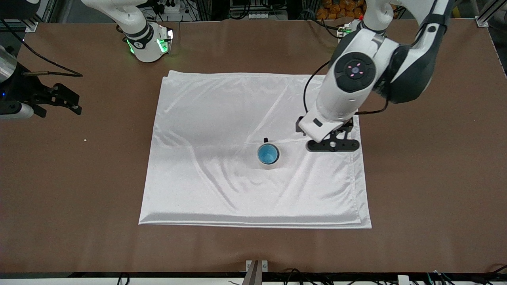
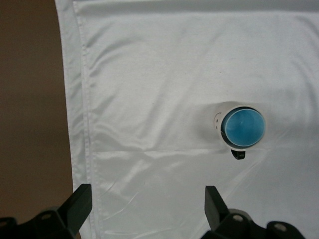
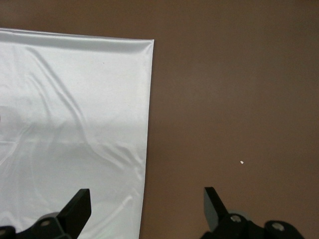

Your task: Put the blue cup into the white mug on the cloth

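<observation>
Blue cup is nested in white mug on cloth | left hand is released, over cloth's edge | right hand is released, parked over worktop.

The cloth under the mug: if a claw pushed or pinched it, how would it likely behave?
The cloth looks shiny and satin-like, so it is probably slippery and may slide on the table. Its soft creases suggest it is floppy and would bunch up, not move as a sheet. Dragging it could well tip the mug holding the cup.
</observation>
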